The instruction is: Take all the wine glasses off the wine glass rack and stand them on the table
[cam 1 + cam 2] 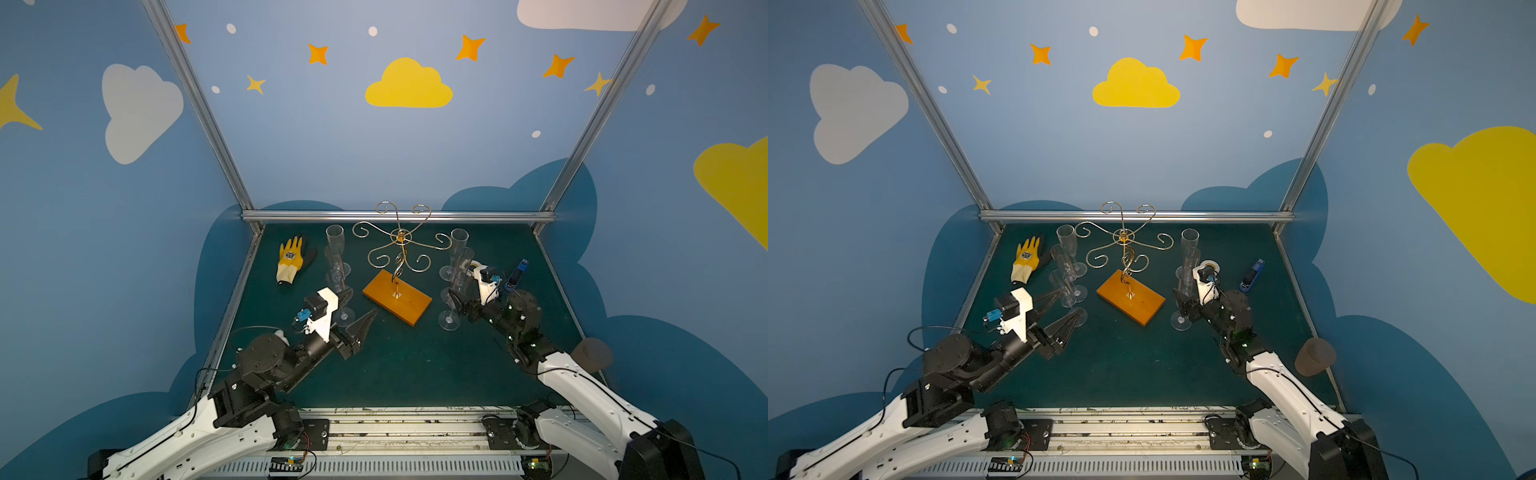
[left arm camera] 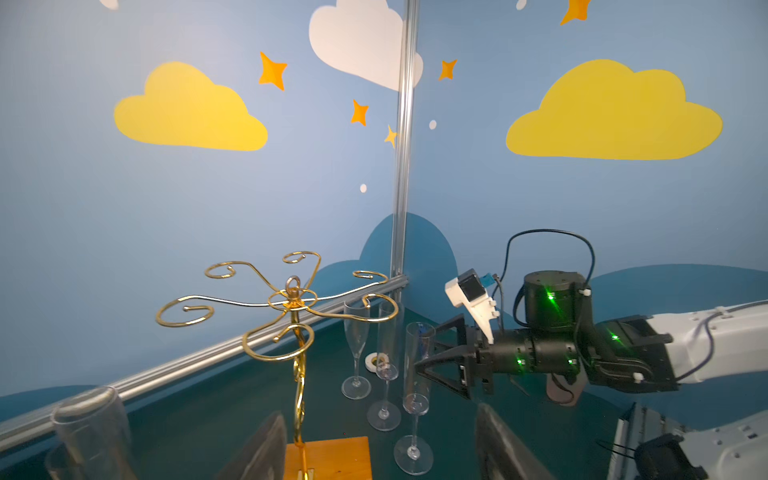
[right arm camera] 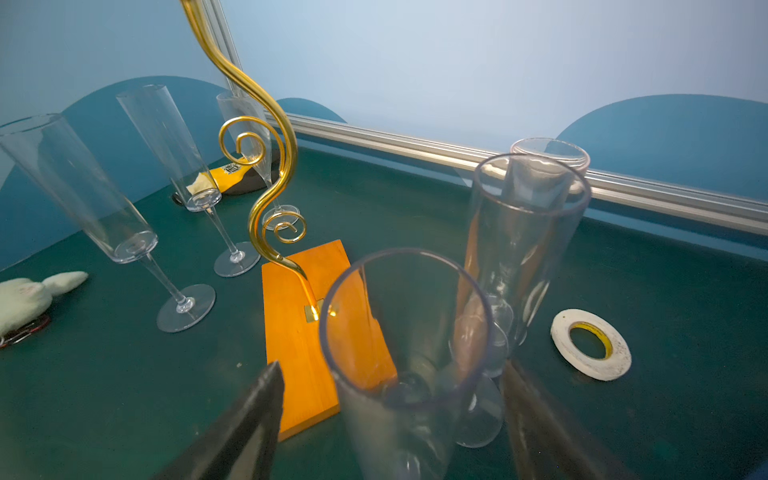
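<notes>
- Right gripper [image 3: 392, 368] is spread wide, jaws straddling the wine glass [image 2: 415, 399] at bowl height, seemingly so it stands on its own foot
- That glass sits upright on the green mat [image 1: 395, 365], just right of the wine glass rack [image 1: 397, 301]
- Left gripper [image 1: 364, 301] is wide and empty
- All six rack curls are bare, and every glass is empty
</notes>
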`<state>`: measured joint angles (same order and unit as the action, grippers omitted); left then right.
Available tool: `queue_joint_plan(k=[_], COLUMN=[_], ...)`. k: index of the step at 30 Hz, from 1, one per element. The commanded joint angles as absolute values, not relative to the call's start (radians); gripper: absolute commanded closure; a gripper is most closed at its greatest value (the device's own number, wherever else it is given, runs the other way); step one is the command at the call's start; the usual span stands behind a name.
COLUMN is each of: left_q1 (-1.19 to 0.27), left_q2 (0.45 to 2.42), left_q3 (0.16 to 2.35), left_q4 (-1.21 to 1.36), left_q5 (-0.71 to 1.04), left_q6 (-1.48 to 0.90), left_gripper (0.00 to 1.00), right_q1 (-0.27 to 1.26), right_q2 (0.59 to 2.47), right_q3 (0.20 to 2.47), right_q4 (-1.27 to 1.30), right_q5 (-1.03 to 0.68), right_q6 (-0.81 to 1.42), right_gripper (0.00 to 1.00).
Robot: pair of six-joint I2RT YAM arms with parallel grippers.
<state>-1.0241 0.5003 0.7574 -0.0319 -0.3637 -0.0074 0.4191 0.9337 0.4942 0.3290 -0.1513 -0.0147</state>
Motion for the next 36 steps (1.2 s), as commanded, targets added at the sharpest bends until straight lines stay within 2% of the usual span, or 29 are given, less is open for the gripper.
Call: queue_joint_plan(k=[1,9,15,21,26,29,34,36], left_q1=[-1.026,-1.025,-1.025,-1.023,-0.989,-0.866,-0.44,-0.312], left_q2=[0.455,0.325,0.279,0.282,0.355,0.45,0.592,0.633], left_q3=[0.764,0.769,0.747,0.69,0.67,0.69,0.719,0.7], left_q4=[-0.069,-0.079,0.002,0.12,0.128,0.095,0.017,0.052], left_q5=[-0.454,-0.601,-0.737,-0.782,-0.738,-0.664,-0.348,-0.294], left_q6=[0.077,0.292,0.5,0.702,0.704,0.625,0.334,0.249], left_gripper=[0.27,0.18,0.11,0.02,0.0,0.0,0.0,0.0], right_q1=[0.413,0.408,0.406,0.389,0.34,0.281,0.157,0.111], right_q2=[0.853,0.771,0.75,0.752,0.804,0.831,0.866,0.875], right_q3=[0.569,0.788,0.855,0.886,0.94,0.958,0.971,0.965], right_q4=[0.228,-0.046,-0.146,-0.17,-0.186,-0.175,-0.154,-0.142], right_q5=[-0.141,-0.146,-0.126,-0.04,0.004,-0.004,-0.074,-0.086], right_q6=[-0.065,-0.146,-0.166,-0.2,-0.225,-0.216,-0.172,-0.148], right_gripper=[0.18,0.18,0.18,0.17,0.17,0.16,0.16,0.16])
